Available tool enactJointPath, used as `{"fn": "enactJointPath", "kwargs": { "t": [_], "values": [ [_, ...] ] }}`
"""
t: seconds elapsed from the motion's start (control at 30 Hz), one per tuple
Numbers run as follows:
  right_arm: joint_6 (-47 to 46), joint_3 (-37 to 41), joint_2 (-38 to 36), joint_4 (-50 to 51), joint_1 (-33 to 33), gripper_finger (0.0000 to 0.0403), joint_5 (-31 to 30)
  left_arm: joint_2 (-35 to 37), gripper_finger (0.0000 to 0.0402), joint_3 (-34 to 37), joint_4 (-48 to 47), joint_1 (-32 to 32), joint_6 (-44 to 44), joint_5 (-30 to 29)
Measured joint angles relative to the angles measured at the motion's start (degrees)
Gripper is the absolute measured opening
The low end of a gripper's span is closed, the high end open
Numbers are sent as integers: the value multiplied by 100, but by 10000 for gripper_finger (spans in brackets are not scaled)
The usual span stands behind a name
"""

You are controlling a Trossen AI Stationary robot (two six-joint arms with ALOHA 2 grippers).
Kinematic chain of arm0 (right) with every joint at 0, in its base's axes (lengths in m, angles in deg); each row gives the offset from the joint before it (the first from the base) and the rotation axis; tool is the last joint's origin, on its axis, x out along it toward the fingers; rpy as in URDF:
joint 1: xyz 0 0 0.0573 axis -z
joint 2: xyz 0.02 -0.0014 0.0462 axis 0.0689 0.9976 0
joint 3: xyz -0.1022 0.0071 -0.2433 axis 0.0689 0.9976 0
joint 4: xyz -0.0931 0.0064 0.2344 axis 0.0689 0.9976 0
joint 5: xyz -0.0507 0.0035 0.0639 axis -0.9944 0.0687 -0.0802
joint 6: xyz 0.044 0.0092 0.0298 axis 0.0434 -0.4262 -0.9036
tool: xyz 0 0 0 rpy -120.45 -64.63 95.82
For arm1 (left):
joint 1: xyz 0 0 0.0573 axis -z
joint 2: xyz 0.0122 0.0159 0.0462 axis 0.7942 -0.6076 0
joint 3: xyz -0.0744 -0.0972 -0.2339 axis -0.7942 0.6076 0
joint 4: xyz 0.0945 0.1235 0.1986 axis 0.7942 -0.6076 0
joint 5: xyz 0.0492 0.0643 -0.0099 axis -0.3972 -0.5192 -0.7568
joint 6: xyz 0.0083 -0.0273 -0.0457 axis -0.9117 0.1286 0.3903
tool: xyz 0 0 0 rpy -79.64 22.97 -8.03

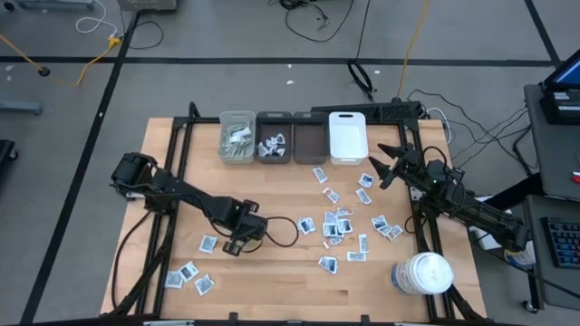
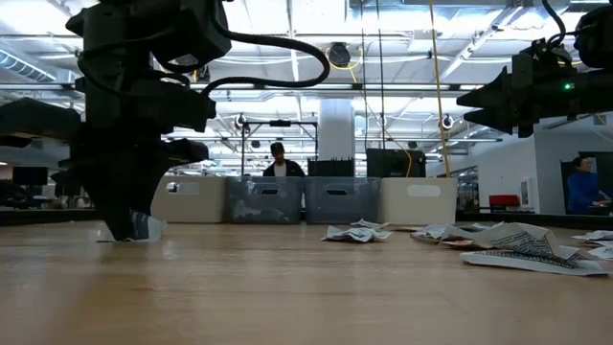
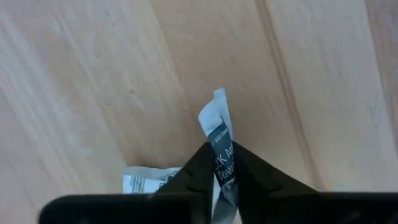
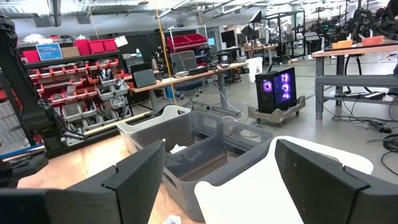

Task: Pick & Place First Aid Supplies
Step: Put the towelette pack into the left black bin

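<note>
sachet [image 3: 219, 146] pinched between left gripper [image 3: 221, 163] fingertips — on table, sticking out past tips

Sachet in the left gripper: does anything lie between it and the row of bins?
Nothing visible does. The left gripper is shut on a sachet at table level; bare table runs from there to the bins.

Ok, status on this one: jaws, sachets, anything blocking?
Left gripper pinching one sachet on the table. Right gripper open, raised near the bins. Nothing blocking.
</note>
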Motion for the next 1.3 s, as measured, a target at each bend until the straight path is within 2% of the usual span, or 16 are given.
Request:
{"fn": "enactJointPath", "kwargs": {
  "t": [0.13,0.23,0.6,0.87,1.07,1.3],
  "values": [
    [-1,0,0,0,-1,297,0,-25,20,-189,-470,-39,31,75],
    [-1,1,0,0,-1,297,0,16,16,-450,-933,-133,5,277],
    [-1,0,-1,0,1,297,-1,321,56,-1443,-1807,-496,118,446],
    [-1,0,0,0,0,297,-1,463,29,-2080,-2330,-588,166,640],
    [-1,0,0,0,-1,297,0,457,17,-2216,-2538,-627,127,663],
    [-1,0,0,0,0,297,-1,452,15,-2216,-2536,-1442,115,599]
  ]
}}
